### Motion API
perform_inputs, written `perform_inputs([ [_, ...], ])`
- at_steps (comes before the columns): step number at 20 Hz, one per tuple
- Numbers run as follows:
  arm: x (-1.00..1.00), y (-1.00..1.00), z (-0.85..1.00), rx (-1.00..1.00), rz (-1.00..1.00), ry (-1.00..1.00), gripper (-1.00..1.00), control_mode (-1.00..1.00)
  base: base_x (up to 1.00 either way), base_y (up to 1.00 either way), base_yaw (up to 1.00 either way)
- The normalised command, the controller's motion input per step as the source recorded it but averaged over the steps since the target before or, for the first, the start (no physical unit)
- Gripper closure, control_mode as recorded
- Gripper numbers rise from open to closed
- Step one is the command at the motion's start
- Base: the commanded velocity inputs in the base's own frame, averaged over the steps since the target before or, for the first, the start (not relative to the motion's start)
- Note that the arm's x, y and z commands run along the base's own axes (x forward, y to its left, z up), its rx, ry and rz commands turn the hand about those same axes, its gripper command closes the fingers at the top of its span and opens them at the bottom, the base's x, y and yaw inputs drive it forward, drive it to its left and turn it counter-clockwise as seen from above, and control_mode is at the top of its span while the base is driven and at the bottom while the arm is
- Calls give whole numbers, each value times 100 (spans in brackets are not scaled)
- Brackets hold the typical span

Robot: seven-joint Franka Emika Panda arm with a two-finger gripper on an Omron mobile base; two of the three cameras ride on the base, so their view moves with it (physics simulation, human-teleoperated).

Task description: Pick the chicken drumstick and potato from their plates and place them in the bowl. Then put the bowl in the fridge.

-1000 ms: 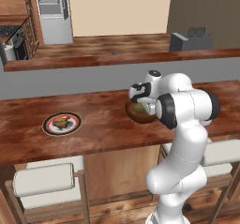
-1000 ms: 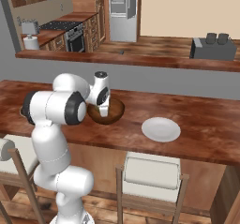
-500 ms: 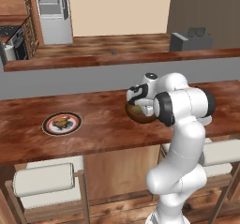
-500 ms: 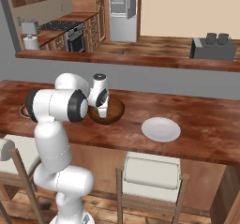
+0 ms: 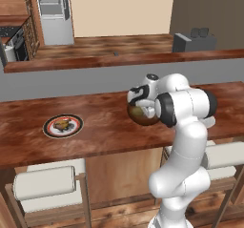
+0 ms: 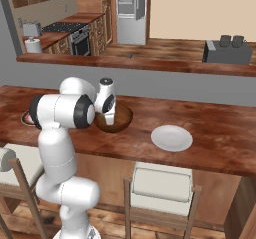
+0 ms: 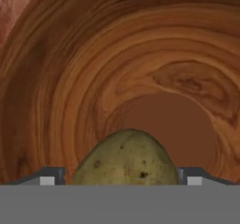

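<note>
I have the pincer point(image 7: 122, 180) down inside the wooden bowl point(image 6: 121, 121), spread wide with the potato point(image 7: 124, 157) sitting between its fingers point(image 7: 50, 175) against the bowl's floor; whether either one touches it I cannot tell. On the wooden table point(image 5: 105, 131) the bowl sits mid-way, the black-rimmed plate point(image 5: 63, 126) with the chicken drumstick point(image 5: 62, 124) well off to its left, the bare white plate point(image 6: 172, 137) near its right, and my own arm blocks part of the bowl in both base views. Beyond a raised ledge with a grey piece of furniture behind it, the light-grey fridge point(image 6: 132, 12) stands at the far wall beside wooden cabinets point(image 6: 85, 35).
</note>
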Motion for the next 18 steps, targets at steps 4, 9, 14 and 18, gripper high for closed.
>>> perform_inputs([
  [4,0,0,18,0,9,0,-100,-100,0,0,0],
  [9,-6,0,26,0,17,0,-100,-100,0,0,0],
  [14,-8,1,41,0,19,0,-100,-100,0,0,0],
  [18,-23,10,53,0,22,0,-100,-100,0,0,0],
])
